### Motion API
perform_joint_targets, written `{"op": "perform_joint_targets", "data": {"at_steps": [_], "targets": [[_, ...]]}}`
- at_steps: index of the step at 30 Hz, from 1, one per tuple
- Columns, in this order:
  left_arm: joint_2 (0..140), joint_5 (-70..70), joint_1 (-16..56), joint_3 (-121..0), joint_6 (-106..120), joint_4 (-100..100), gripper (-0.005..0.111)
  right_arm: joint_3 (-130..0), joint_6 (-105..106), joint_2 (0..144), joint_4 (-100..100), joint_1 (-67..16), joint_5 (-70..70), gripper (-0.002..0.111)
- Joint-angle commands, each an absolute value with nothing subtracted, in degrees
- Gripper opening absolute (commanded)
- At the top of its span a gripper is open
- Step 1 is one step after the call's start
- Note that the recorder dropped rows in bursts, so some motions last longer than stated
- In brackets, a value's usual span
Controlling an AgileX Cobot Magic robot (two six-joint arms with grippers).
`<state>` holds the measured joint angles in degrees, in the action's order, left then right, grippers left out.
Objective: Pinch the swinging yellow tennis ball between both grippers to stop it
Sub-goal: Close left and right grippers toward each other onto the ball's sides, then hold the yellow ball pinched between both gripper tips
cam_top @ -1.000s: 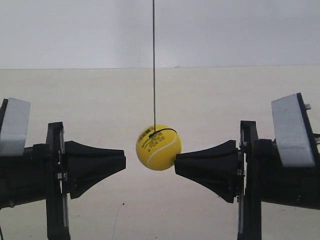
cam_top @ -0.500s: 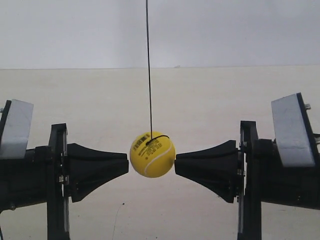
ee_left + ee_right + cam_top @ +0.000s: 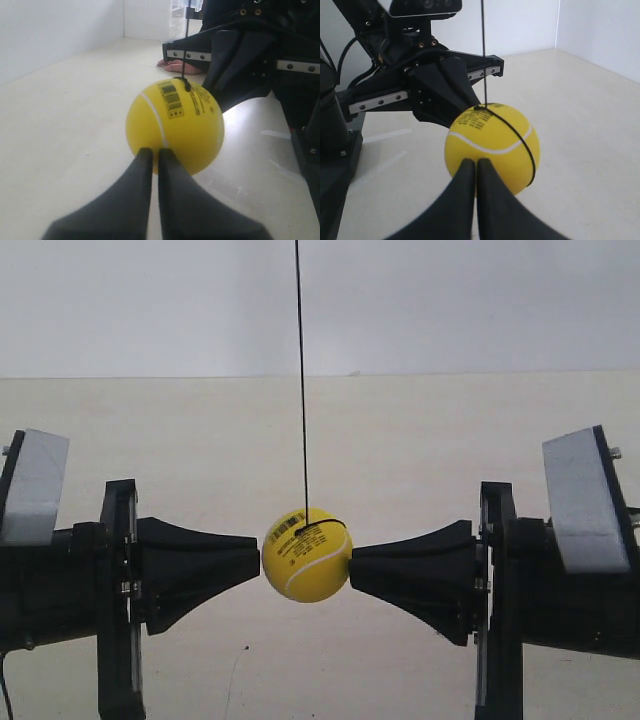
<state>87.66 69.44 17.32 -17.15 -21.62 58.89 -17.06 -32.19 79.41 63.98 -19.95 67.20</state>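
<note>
The yellow ball [image 3: 307,554] hangs on a thin dark string [image 3: 301,380] over a pale surface [image 3: 420,440], with open air above and below it. Its two sides are closed in. The left gripper [image 3: 151,156], fingers pressed together, touches one side with its tip. The right gripper [image 3: 476,165], fingers likewise together, touches the opposite side, so the ball sits between the two tips.

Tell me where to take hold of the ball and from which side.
Pinch the ball at its widest middle, level, from two opposite sides. The left gripper and right gripper, each with fingers shut, press in tip-first. The string leaves the top, so coming from above is out, and on a round ball off-centre tips would likely slide off.
</note>
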Motion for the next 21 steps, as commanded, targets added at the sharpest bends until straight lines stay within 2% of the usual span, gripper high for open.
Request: {"op": "perform_joint_targets", "data": {"at_steps": [1,5,21], "targets": [[87.8,70.0,20.2,-17.4,-21.8,58.3,0.005,-17.3,-32.3,79.5,63.8,-20.0,67.5,0.0],[87.8,70.0,23.0,-17.4,-19.6,56.5,0.005,-17.3,-32.3,79.5,63.8,-20.0,67.2,0.0],[87.8,70.0,23.1,-17.4,-19.4,56.5,0.005,-17.3,-32.3,79.5,63.7,-20.0,65.7,0.0]]}}
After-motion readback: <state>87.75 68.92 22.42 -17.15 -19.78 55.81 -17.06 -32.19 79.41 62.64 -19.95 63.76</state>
